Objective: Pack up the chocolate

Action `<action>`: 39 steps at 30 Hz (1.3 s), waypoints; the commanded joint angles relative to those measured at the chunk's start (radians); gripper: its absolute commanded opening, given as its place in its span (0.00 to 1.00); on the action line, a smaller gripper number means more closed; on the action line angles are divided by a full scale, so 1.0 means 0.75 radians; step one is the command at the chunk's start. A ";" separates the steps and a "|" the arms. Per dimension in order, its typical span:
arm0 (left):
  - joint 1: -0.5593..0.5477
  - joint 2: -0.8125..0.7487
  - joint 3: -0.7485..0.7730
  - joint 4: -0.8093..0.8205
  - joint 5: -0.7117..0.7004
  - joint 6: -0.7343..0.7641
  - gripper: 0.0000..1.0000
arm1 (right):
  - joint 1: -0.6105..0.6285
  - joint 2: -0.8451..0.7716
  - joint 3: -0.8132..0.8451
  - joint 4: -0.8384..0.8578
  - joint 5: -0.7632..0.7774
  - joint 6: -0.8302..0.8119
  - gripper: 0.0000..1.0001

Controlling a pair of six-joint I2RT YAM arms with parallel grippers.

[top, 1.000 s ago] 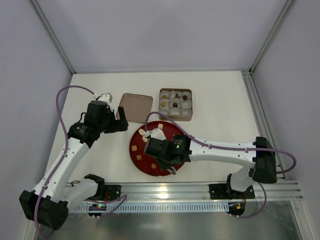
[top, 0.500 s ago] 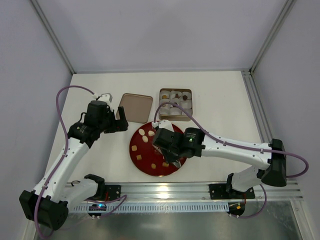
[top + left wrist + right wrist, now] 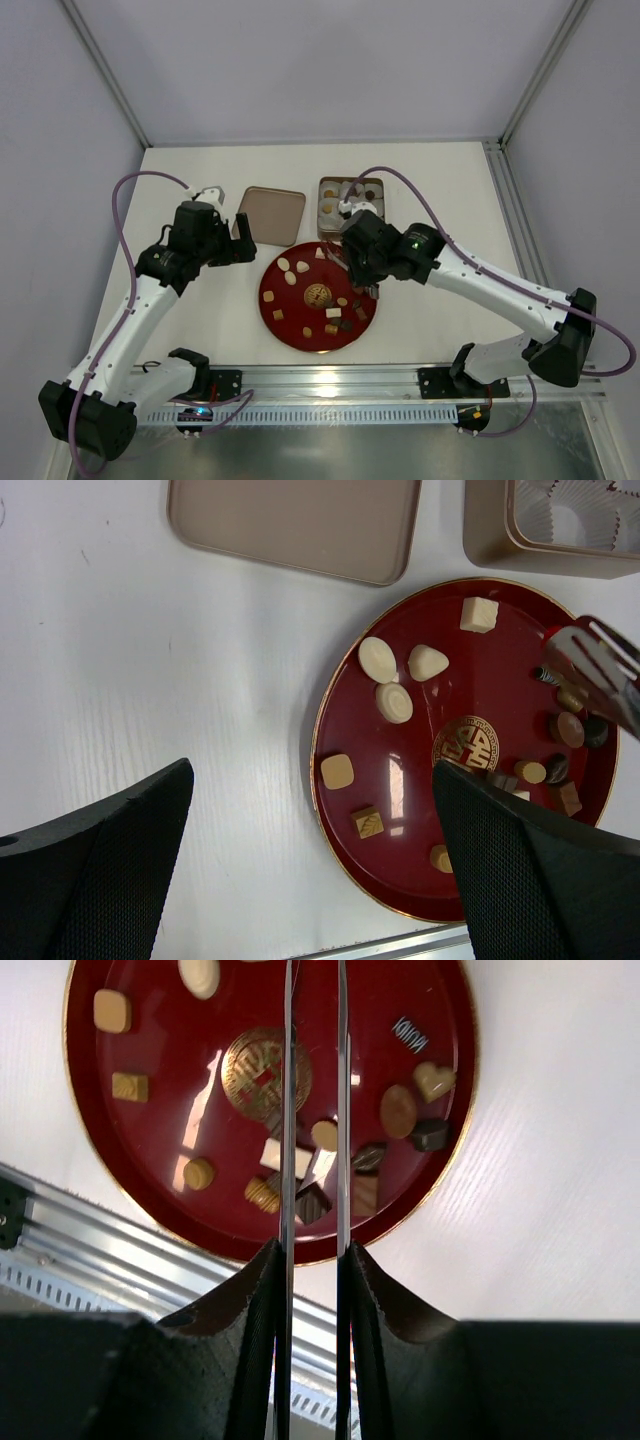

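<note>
**Top view.** Chocolate: over a dozen loose pieces on a round red plate, front centre of the surface.
- Tin behind the plate; its lid is off and lies just to its left.
- White paper cups line the tin. A few seem filled, but they are too small to count, and the right arm hides part of the tin.
- Status, as judged: packing begun, the greater share still on the plate, lid not yet fitted.
- Right hand: over the plate's far right part, on the tin side.
- Left hand: left of the plate, beside the lid's near corner.

**Left wrist view.**
- Left hand: fingers spread wide, nothing between them.
- Chocolate, upper left of plate: cream pieces, namely an oval, a teardrop, a spiral round and a square.
- Chocolate, lower left: a tan square and a gold square.
- Chocolate, right side: dark and mid-brown pieces clustered beneath the right hand.
- The nearest cup in view looks empty.

**Right wrist view.**
- Right hand: thin blades close together, with a slim gap through which the plate shows. The tips run off the top edge, so whether a piece is held cannot be told.
- Chocolate below: a heart, a striped bar, a brown oval, dark, brown and white squares, and small tan rounds.
- The pieces are small and several lie close together near the plate's near edge.
</note>
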 commanded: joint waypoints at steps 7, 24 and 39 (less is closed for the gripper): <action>-0.003 -0.002 0.012 0.010 0.014 -0.003 1.00 | -0.413 0.019 0.086 0.147 -0.072 -0.216 0.32; -0.003 0.006 0.012 0.010 0.018 0.003 1.00 | -0.696 0.295 0.184 0.239 -0.117 -0.306 0.32; -0.003 0.008 0.012 0.010 0.018 0.003 1.00 | -0.709 0.338 0.141 0.250 -0.070 -0.319 0.32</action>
